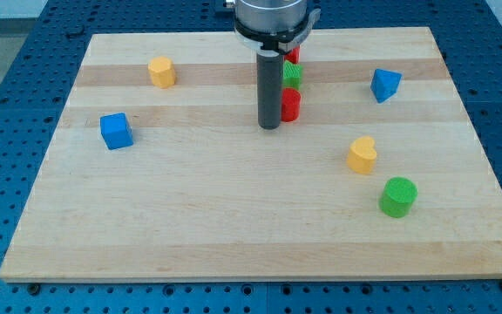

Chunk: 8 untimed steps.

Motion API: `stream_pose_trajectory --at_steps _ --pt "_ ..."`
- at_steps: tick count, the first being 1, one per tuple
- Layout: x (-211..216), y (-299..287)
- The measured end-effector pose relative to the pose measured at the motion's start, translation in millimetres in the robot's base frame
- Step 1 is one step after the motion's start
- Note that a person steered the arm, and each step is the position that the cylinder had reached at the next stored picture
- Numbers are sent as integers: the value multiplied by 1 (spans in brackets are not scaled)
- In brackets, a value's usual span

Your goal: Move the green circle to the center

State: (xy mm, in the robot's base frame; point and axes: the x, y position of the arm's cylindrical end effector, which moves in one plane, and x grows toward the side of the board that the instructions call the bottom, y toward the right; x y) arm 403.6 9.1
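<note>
Now, target: green round wooden cylinder block [398, 195], near right of wooden tabletop [190, 227].
Handling: light, rigid, slides easily.
Contact: push its right side.
Jaws: none; my tip [270, 126] well apart, far-left.

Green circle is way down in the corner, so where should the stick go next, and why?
Probably my tip should travel toward the view's bottom right, ending just beyond the green circle. The tip now stands near the view's top middle, beside the red block, far from the circle. From the circle's far side it could push it back toward the board's center.
</note>
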Motion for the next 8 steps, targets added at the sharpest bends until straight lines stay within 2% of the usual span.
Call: stream_pose_trajectory --at_steps 1,2,5,6,7,8 --pt "0 0" --pt "22 0" --pt "165 80" --pt "183 132" --pt "175 167" --pt "154 178"
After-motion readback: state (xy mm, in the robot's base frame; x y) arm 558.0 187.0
